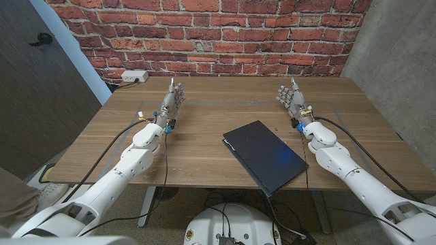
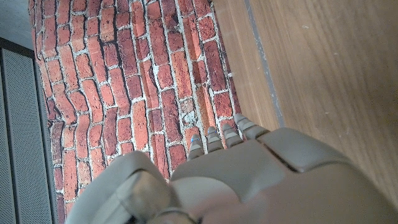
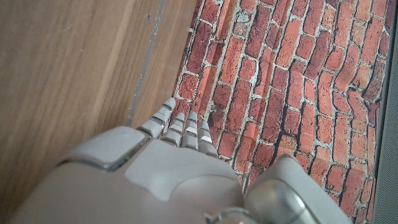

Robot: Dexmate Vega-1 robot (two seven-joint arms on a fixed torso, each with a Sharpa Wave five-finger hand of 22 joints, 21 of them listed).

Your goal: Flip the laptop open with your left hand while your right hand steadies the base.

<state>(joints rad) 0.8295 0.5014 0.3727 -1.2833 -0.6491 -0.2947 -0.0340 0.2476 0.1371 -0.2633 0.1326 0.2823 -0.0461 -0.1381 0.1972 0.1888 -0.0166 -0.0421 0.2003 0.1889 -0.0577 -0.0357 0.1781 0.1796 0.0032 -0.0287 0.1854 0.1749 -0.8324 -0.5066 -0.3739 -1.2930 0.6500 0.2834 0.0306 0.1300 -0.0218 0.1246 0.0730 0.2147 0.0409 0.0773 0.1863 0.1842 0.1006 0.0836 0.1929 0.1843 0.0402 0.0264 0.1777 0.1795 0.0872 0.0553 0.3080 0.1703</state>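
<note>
A dark laptop [image 1: 266, 156] lies closed on the wooden table [image 1: 204, 146], set at an angle near the front edge, right of the middle. My left hand [image 1: 172, 101] stands well to the left of it, fingers straight and pointing toward the brick wall, holding nothing. My right hand [image 1: 291, 99] stands just beyond the laptop's far right corner, fingers also straight and empty. Neither hand touches the laptop. In the wrist views the palm of the left hand [image 2: 249, 180] and of the right hand [image 3: 155, 180] show against wall and table.
A red brick wall [image 1: 204, 34] runs behind the table. A white power outlet [image 1: 133, 76] sits on the table at the far left corner. A grey concrete wall [image 1: 402, 61] stands to the right. Black cables run along both arms.
</note>
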